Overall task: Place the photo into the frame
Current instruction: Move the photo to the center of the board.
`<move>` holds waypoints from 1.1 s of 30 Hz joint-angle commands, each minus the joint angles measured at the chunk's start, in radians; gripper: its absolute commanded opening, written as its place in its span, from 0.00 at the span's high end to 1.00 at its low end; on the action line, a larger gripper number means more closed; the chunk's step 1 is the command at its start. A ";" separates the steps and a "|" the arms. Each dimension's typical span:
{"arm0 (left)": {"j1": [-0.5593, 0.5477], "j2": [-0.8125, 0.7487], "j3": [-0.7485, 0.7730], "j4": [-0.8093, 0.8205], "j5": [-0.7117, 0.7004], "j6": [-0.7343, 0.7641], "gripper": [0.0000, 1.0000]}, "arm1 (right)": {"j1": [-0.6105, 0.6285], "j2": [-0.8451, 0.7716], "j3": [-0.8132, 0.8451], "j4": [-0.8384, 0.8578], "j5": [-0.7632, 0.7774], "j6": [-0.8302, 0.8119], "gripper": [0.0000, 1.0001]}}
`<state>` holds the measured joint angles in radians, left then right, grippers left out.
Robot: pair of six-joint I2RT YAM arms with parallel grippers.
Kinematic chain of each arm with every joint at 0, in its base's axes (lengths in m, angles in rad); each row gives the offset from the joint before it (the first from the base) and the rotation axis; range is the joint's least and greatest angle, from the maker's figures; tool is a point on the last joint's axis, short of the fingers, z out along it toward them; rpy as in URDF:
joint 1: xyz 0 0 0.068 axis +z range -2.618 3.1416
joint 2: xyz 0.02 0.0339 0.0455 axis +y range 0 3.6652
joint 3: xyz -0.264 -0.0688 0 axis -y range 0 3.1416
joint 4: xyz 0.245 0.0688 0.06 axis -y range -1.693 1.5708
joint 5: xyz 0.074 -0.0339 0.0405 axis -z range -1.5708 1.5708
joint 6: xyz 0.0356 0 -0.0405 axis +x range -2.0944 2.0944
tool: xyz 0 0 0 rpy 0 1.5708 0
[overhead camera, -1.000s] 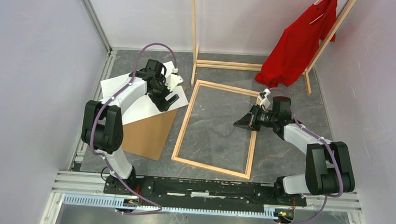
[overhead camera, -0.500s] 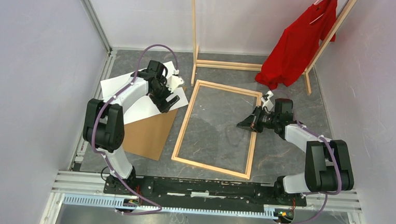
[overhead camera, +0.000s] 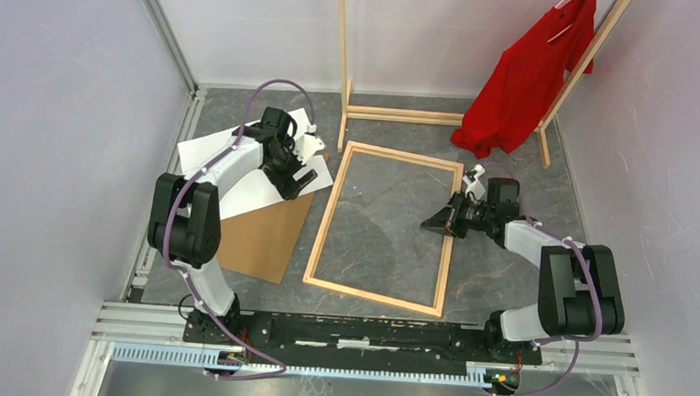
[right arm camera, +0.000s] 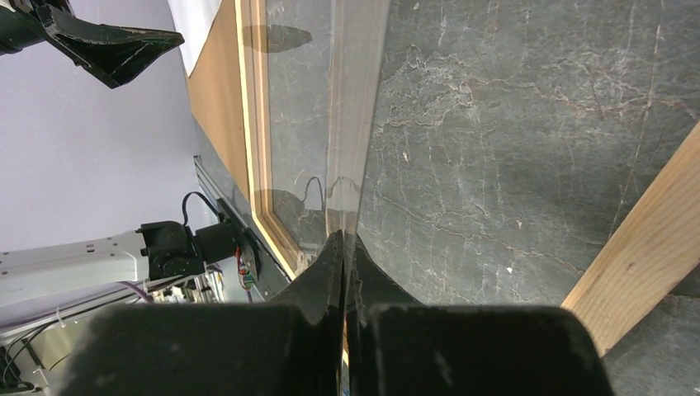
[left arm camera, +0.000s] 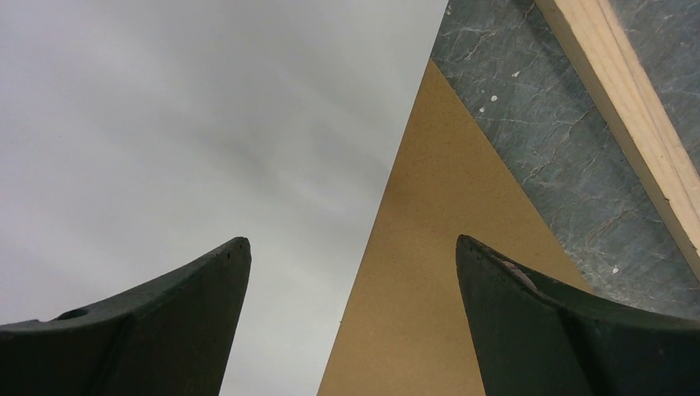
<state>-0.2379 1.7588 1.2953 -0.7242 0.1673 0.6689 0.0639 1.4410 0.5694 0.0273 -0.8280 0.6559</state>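
Note:
The photo [overhead camera: 204, 149] lies white side up at the back left, partly over a brown backing board [overhead camera: 266, 239]. My left gripper [overhead camera: 297, 178] hovers open just above the photo's right edge; in the left wrist view its fingers [left arm camera: 190, 313] straddle the line where photo [left arm camera: 165, 124] meets board [left arm camera: 429, 247]. The light wood frame [overhead camera: 327, 217] lies flat in the middle. My right gripper [overhead camera: 435, 223] is shut on the edge of a clear pane [right arm camera: 347, 99], which stands tilted inside the frame near its right rail [right arm camera: 644, 247].
A wooden clothes rack [overhead camera: 343, 69] with a red shirt [overhead camera: 528, 71] stands at the back. Pale walls close in on both sides. A metal rail [overhead camera: 366, 332] with the arm bases runs along the near edge.
My right gripper has drawn slightly to the right with the clear pane still pinched. The left arm has stayed almost where it was, still open.

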 commanded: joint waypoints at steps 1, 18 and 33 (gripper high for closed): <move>-0.001 0.001 0.023 0.004 0.000 0.026 0.00 | -0.006 -0.008 -0.008 0.006 -0.014 -0.025 1.00; -0.020 0.004 0.016 0.005 0.001 0.024 0.00 | -0.007 -0.010 -0.016 -0.006 -0.072 -0.022 1.00; -0.059 0.042 0.003 0.025 -0.003 0.014 0.00 | -0.007 -0.087 0.012 0.100 -0.087 -0.021 1.00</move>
<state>-0.2798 1.7809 1.2945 -0.7231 0.1608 0.6693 0.0578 1.4055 0.5518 0.0467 -0.8810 0.6491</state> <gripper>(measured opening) 0.996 0.006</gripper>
